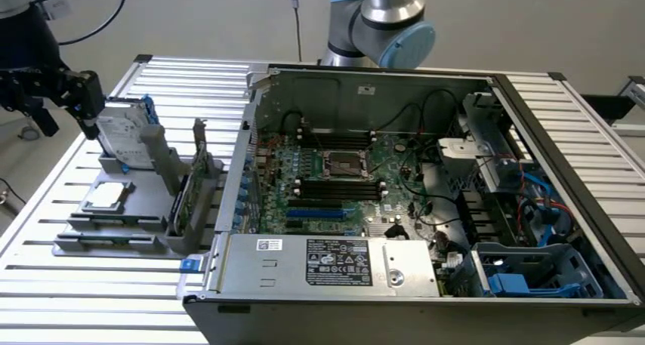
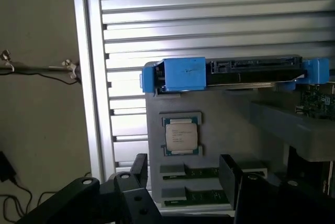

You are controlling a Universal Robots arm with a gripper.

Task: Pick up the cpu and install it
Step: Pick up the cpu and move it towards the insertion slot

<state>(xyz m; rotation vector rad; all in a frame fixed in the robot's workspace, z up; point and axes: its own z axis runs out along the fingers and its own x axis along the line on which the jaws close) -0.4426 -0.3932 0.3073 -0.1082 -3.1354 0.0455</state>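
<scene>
The cpu (image 1: 108, 196) is a small square chip with a silver top, lying flat in a grey holder (image 1: 75, 243) on the slatted table at the exterior view's left. In the wrist view the cpu (image 2: 181, 135) sits in a grey recess. My gripper (image 1: 66, 118) hangs above the cpu's part of the holder, well clear of the chip. Its black fingers (image 2: 138, 169) stand apart with nothing between them, so my gripper (image 2: 184, 174) is open. The metal-framed socket (image 1: 343, 164) lies in the middle of the motherboard inside the open computer case.
A silver hard drive with a blue bracket (image 1: 126, 133) stands upright just behind the cpu; it appears as hard drive (image 2: 230, 72) in the wrist view. Memory sticks (image 2: 193, 172) lie in slots near the chip. A card (image 1: 196, 179) stands upright between holder and case wall (image 1: 237, 179).
</scene>
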